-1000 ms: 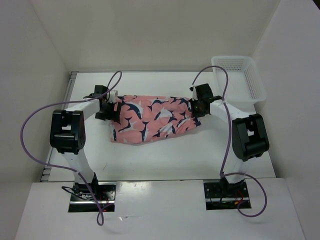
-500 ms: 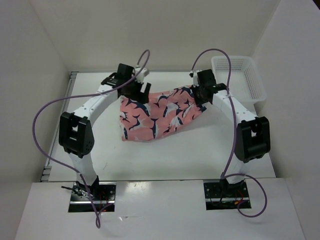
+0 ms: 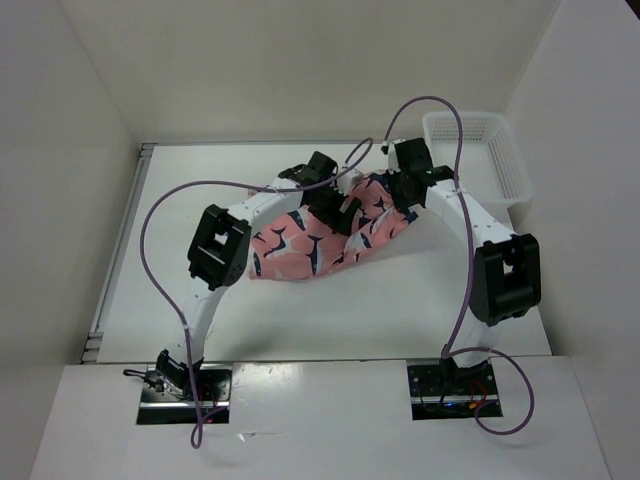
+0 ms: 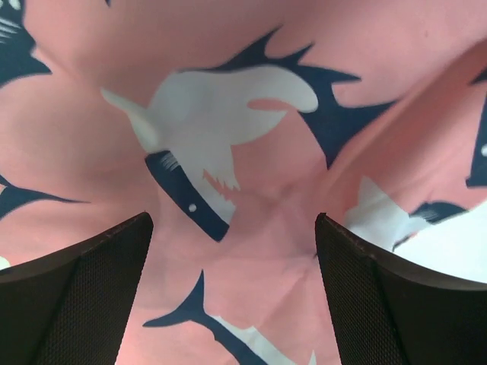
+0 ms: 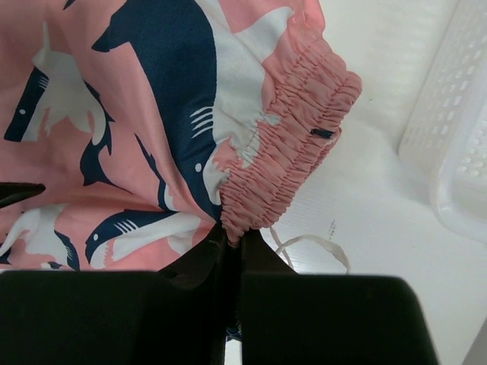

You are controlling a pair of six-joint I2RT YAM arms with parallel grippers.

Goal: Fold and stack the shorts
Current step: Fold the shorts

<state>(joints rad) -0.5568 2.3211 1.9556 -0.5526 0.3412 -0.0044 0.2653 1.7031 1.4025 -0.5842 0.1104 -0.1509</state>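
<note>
Shorts [image 3: 290,250] lie bunched on the bench [image 3: 420,300]: soft, light, limp; expect sagging. Just above the fabric, left hand [image 4: 232,228] hangs wide open. Farther back, right hand [image 5: 232,232] is clamped on the elastic waistband [image 5: 289,144], judged the firmest hold point.
</note>
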